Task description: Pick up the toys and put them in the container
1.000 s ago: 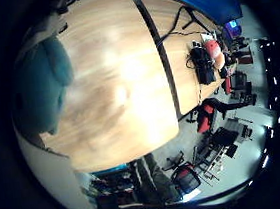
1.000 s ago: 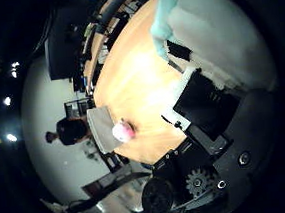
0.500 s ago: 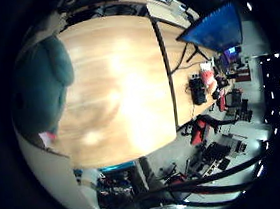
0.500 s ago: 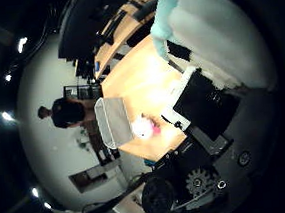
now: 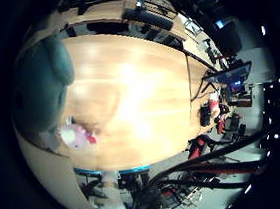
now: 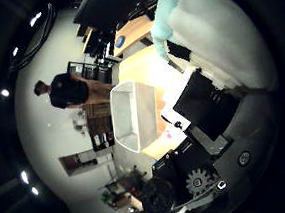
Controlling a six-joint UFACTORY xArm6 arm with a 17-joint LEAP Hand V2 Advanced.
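My hand (image 6: 211,108) is above the wooden table (image 5: 153,88), its fingers curled round a teal and white plush toy (image 6: 190,22). The toy fills one edge of the thumb side view close to the palm. It also shows as a teal mass in the little finger side view (image 5: 39,83). A clear plastic container (image 6: 133,117) stands on the table below the hand in the thumb side view; I cannot see what is in it. A small pink and white toy (image 5: 78,138) lies on the table near its edge in the little finger side view.
Beyond the table's far edge stand office chairs and a desk with a lit monitor (image 5: 232,75). The table's near edge (image 5: 76,166) drops to the floor. Shelving (image 6: 84,71) stands behind the container.
The hand has moved over the table with the teal toy still in it. The container now looks nearer and larger. The pink and white toy has come into the little finger side view.
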